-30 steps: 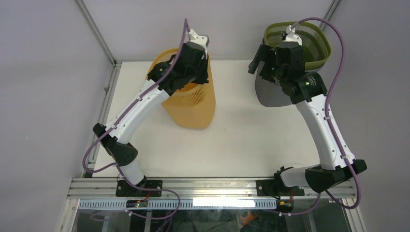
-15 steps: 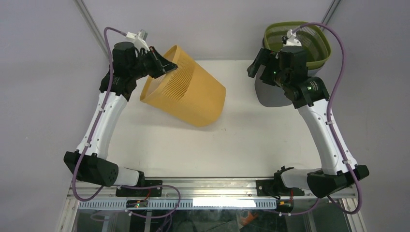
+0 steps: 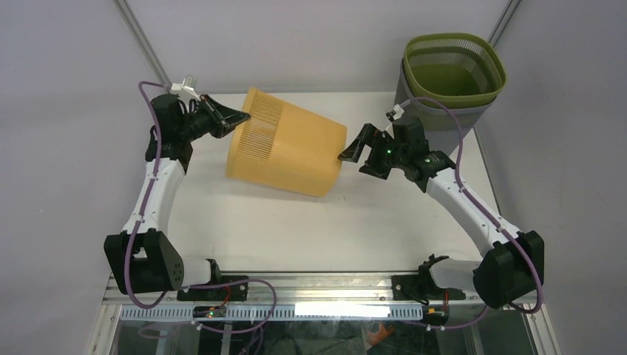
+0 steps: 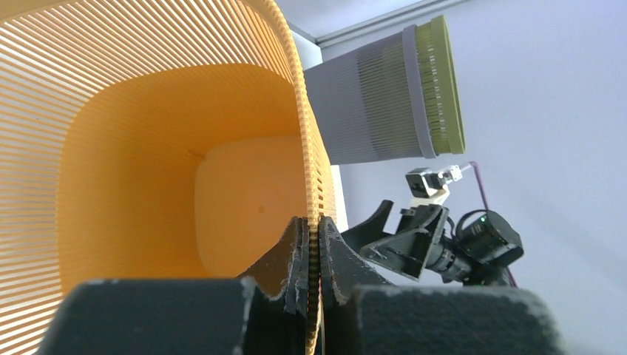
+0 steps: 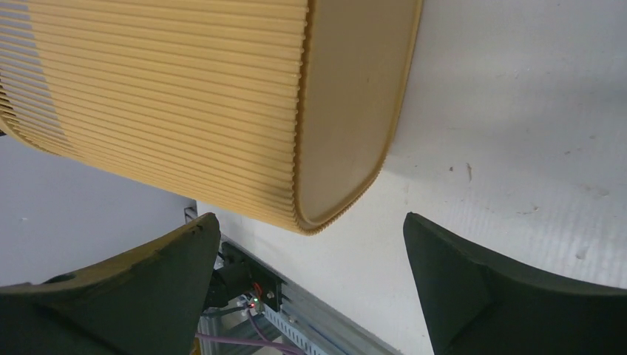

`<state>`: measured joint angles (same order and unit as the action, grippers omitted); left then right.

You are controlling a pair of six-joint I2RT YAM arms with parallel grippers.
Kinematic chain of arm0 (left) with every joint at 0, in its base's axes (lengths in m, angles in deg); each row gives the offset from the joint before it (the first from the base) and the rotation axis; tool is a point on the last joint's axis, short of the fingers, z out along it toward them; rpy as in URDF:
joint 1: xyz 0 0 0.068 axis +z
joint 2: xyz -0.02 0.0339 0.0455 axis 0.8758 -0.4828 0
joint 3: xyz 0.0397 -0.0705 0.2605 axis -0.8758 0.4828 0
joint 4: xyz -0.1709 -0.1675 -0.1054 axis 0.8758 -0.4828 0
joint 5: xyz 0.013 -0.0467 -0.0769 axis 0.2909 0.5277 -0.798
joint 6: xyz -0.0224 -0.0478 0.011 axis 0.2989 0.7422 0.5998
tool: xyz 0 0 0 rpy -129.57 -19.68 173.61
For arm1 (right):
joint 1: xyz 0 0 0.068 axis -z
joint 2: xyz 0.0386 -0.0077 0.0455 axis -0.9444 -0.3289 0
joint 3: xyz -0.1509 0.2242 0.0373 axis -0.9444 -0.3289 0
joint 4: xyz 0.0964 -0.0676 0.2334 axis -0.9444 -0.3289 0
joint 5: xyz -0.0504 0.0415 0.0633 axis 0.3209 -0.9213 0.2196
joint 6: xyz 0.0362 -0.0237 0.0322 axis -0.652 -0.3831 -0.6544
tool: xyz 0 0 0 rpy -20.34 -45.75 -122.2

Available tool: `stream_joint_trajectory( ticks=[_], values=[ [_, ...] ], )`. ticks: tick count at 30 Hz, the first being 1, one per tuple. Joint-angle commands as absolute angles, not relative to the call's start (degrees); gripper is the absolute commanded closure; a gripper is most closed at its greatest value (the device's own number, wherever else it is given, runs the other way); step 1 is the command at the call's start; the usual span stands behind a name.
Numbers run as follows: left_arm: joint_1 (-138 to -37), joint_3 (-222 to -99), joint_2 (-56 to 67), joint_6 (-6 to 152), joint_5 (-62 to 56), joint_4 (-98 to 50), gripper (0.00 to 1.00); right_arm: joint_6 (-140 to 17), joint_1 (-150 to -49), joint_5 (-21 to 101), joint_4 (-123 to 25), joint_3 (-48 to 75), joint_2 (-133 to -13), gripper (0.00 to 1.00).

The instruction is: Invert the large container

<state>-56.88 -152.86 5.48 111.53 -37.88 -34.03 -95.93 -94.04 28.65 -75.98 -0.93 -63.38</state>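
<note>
Since half a second ago the right arm has swung down from the green bin (image 3: pixel 454 70) to the orange basket (image 3: pixel 288 148), which has tipped further. It now lies on its side at the far middle of the table (image 3: pixel 370 222), long axis left-right, mouth facing left, solid base facing right. The left gripper (image 3: pixel 244 116) is clamped tight on the mouth's rim. The right gripper (image 3: pixel 349 153) gapes fully, empty, just beside the base; contact unclear.

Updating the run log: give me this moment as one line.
left gripper: shut on orange basket rim | right gripper: open, facing basket base | orange basket: tipped on its side, not yet inverted
</note>
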Motion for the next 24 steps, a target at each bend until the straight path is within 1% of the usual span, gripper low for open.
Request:
stream_joint_trajectory(
  ticks=[1,3,6,8,12,13,14,16,18,20,24],
  values=[
    [-56.91,-151.08,6.9,109.17,-41.76,-32.39,1.0,-102.82,-94.67,24.6,-59.59,-4.13,-61.2,0.01],
    [-56.92,-150.16,6.36,108.07,-41.64,-32.9,1.0,-102.59,-95.58,23.32,-58.24,-3.64,-63.31,0.02],
    [-56.91,-150.14,5.62,104.84,-39.4,-36.47,1.0,-101.89,-97.39,23.38,-57.16,-2.39,-65.73,0.06],
    [-56.91,-150.65,5.1,102.27,-37.63,-39.34,1.0,-102.01,-97.81,23.88,-55.77,-2.48,-66.21,0.12],
    [-56.94,-150.58,4.08,99.42,-36.99,-42.17,0.99,-101.73,-97.81,23.88,-56.27,-1.23,-67.58,0.26],
    [-56.97,-150.65,3.83,98.76,-36.95,-42.75,0.96,-101.41,-97.85,23.81,-57.23,-0.59,-67.85,0.33],
    [-56.92,-150.92,3.68,97.8,-36.71,-43.79,0.92,-101.12,-97.8,23.87,-57.54,-0.06,-67.79,0.38],
    [-56.94,-151.15,3.32,96.23,-35.98,-45.82,0.81,-100.96,-97.85,24.16,-57.68,0.48,-67.07,0.45],
    [-57.08,-151.13,3.06,95.25,-35.88,-46.65,0.74,-100.35,-97.98,25.44,-59.26,1.66,-66.02,0.52],
    [-57.68,-150.85,2.51,94.62,-36.68,-46.8,0.68,-99.8,-98.31,25.46,-59.87,3.73,-65.59,0.57],
    [-60.67,-151.06,1.5,93.73,-34.81,-47.53,0.6,-99.68,-100.17,25.9,-60.43,7.25,-65.46,0.61]
  ],
)
